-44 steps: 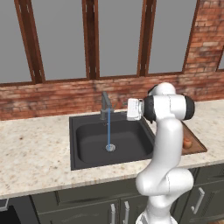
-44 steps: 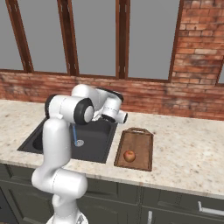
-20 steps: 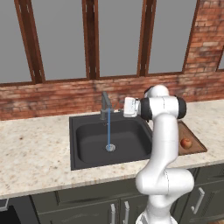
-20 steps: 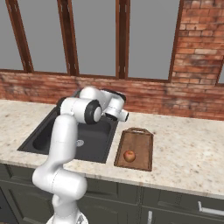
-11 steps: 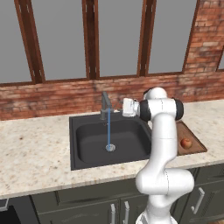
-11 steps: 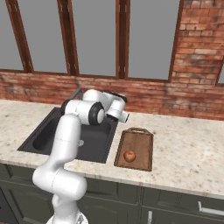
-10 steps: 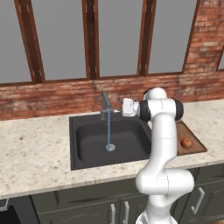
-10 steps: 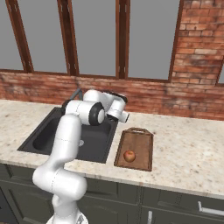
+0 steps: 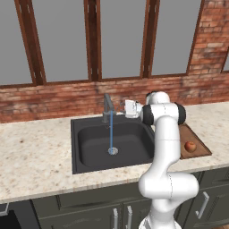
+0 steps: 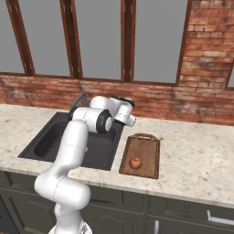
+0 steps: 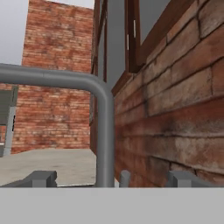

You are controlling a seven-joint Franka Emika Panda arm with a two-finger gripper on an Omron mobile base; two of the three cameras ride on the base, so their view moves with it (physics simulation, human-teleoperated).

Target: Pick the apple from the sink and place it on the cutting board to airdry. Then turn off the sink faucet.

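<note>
Grey metal fills the space ahead of my pincer (image 11: pixel 111 178), whose fingertips (image 11: pixel 41 178) stand wide apart with nothing between them, the sink faucet (image 9: pixel 107 107) just in front and its upright post rising between them, not quite touched. Behind my hand, off to the right, the red-orange apple (image 10: pixel 135 162) sits on the brown wooden cutting board (image 10: pixel 148 145), while a thin blue stream (image 9: pixel 111 136) runs into the dark sink (image 9: pixel 89 143) below.

Just the kitchen backdrop here

Red brick wall (image 9: pixel 53 100) with dark wood-framed windows (image 9: pixel 120 40) straight ahead of the fingers, speckled beige counter (image 9: pixel 31 152) under them, grey-green cabinets (image 10: pixel 183 215) lower down.
</note>
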